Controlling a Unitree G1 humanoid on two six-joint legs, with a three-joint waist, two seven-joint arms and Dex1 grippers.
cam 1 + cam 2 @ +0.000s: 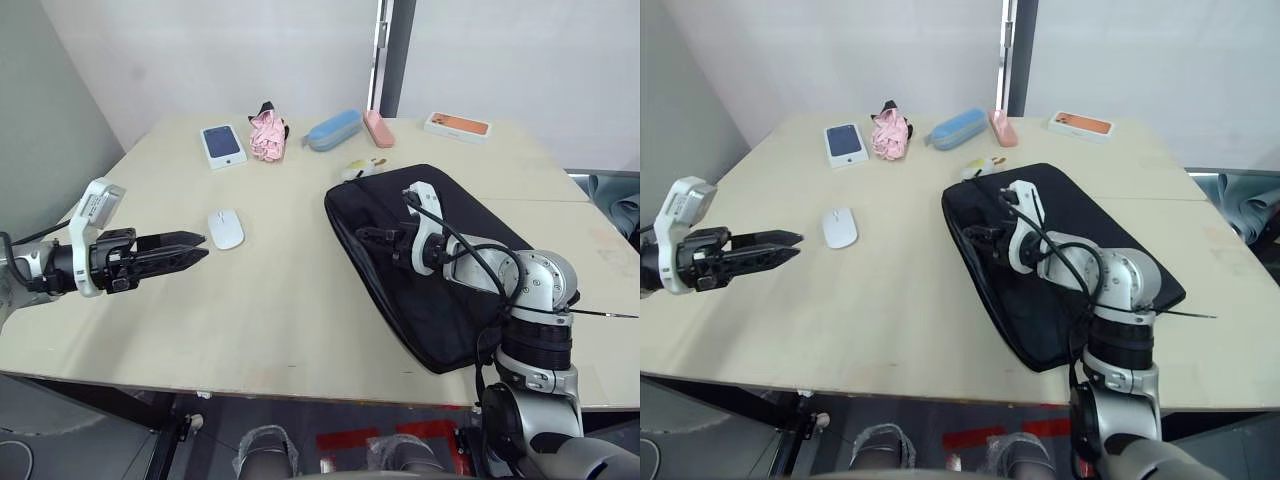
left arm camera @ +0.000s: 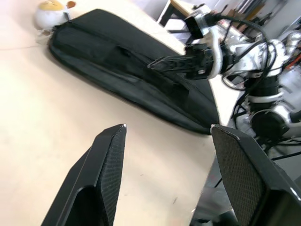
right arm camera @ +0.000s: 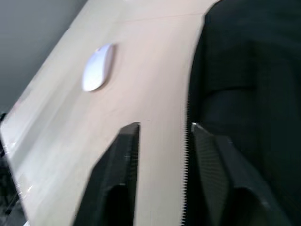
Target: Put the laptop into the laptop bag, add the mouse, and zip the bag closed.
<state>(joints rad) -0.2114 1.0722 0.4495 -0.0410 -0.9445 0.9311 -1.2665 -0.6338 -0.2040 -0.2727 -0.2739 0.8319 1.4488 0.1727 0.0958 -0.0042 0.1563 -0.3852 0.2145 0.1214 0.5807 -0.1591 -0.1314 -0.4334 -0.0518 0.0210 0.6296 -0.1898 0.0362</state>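
**Inspector:** Pale wood table (image 1: 300, 330). At the far edge, around 12 o'clock, a row of clutter: boxed phone (image 1: 223, 144), pink cloth bundle (image 1: 267, 134), blue case (image 1: 333, 130), pink case (image 1: 378, 129), orange-topped box (image 1: 458, 125). None of it lies between the grippers.

**Assistant:** And the task items?

**Inspector:** The laptop bag (image 1: 440, 300) lies flat at 3 o'clock, its near corner reaching the table's front edge, with the plush duck (image 1: 362, 169) at its far corner. The mouse (image 1: 226, 228) sits apart at 10 o'clock, with bare tabletop all round it.

**Assistant:** Grippers?

**Inspector:** The left gripper (image 1: 192, 247) hovers just short of the mouse, fingers (image 2: 110, 160) spread with nothing between them. The right gripper (image 1: 372, 240) is over the bag's left edge, fingers (image 3: 124, 155) slightly parted beside the zipper teeth (image 3: 184, 155), holding nothing. Open tabletop lies between the two.
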